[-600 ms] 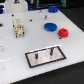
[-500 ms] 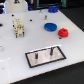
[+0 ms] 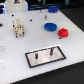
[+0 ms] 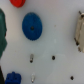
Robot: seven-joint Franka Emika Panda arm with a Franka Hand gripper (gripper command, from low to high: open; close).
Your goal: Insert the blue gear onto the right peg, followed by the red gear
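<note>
White counter (image 3: 15, 55) carries everything. Toward the exterior view's right and far side lies the blue gear (image 3: 50, 27), with the red gear (image 3: 63, 33) just beside it, nearer and further right. Nearer sits the black-bordered white plate (image 3: 37, 59), the right peg (image 3: 51, 51) standing upright on it. Of the end effector only a green finger shows, at the wrist view's left edge, so its state is unknown.

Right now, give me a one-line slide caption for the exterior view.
Blue gear and red gear lie side by side on the white table, beyond the peg plate.
</note>
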